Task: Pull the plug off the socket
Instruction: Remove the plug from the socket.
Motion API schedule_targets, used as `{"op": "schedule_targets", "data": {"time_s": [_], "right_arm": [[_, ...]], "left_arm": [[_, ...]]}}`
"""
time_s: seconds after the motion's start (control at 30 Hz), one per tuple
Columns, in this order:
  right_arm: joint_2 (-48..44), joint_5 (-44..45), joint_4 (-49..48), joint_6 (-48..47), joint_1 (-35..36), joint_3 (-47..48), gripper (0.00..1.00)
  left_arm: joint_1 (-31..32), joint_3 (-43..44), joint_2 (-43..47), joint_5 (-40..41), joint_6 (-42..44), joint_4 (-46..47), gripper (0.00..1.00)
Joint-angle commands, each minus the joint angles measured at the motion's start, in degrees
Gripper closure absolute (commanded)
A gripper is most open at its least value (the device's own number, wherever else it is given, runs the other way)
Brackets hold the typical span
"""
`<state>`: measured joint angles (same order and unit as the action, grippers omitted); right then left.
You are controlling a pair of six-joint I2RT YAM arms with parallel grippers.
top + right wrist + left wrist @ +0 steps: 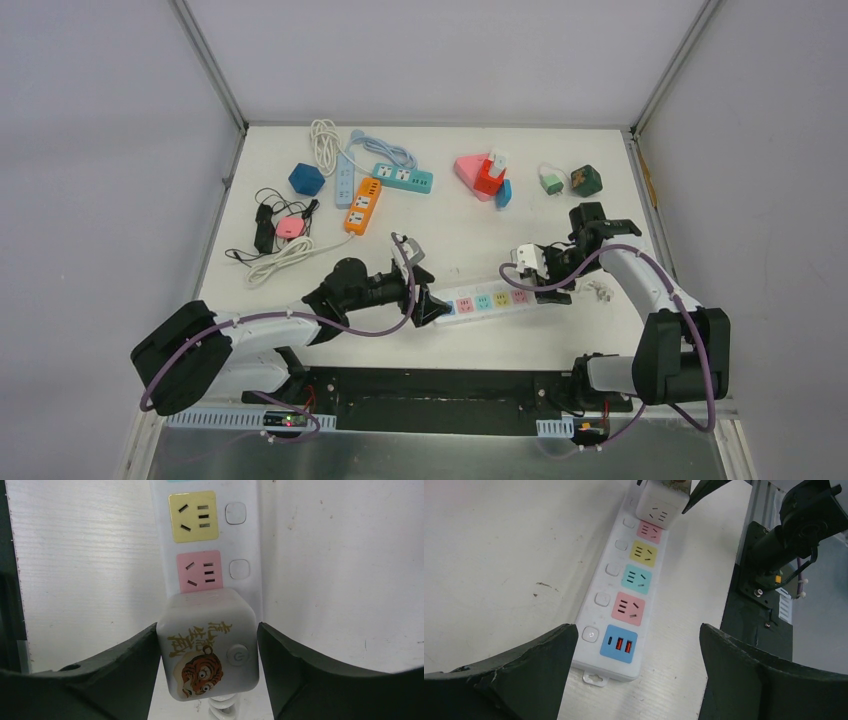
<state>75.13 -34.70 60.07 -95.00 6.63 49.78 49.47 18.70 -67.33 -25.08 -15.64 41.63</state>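
A white power strip (pixel 490 298) (pixel 624 595) (pixel 210 530) with coloured sockets lies at the table's near middle. A white cube plug (pixel 527 262) (pixel 661 502) (pixel 207 650) with a tiger picture sits in the socket at its right end. My right gripper (pixel 535 270) (pixel 207 627) is part open around the plug, one finger at each side. A coiled white cord (pixel 220 710) comes from the strip's right end. My left gripper (pixel 428 300) (pixel 636 630) is open at the strip's left end. The blue USB end lies between its fingers, near the left one, untouched.
At the back left lie an orange strip (pixel 362 205), a teal strip (pixel 403 178), a light blue strip (pixel 345 180) and a blue cube (pixel 306 179). A pink block with a red plug (pixel 485 172) and a dark green cube (pixel 586 179) are at the back right. Black cables (pixel 265 225) lie left.
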Motion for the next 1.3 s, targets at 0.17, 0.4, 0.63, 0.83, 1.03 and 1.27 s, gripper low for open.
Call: {"op": "schedule_targets", "data": {"time_s": [0.17, 0.4, 0.63, 0.83, 1.03, 1.27], "right_arm": [[-1.0, 0.4, 1.4, -2.8, 0.4, -0.1, 0.27], [-1.9, -0.4, 2.3, -3.2, 0.8, -0.3, 0.43], [-3.9, -2.4, 2.0, -2.7, 3.4, -1.1, 0.85], [-4.5, -4.1, 0.2, 1.6, 9.5, -0.8, 1.00], [-3.3, -4.2, -1.6, 5.8, 11.6, -0.1, 1.00], [-3.6, -3.1, -4.3, 8.2, 12.0, -0.8, 1.00]], "left_arm": [[0.6, 1.5, -2.9, -3.4, 6.7, 2.8, 0.04], [1.5, 3.7, -6.1, -3.2, 12.8, 1.9, 0.04], [4.0, 7.8, -9.1, -1.0, 23.2, -4.7, 0.04], [5.3, 10.3, -15.6, -3.9, 29.1, -3.1, 0.05], [8.2, 11.5, -19.5, -1.7, 31.0, -1.1, 0.05], [10.1, 12.1, -22.2, -0.2, 31.6, -0.3, 0.04]]}}
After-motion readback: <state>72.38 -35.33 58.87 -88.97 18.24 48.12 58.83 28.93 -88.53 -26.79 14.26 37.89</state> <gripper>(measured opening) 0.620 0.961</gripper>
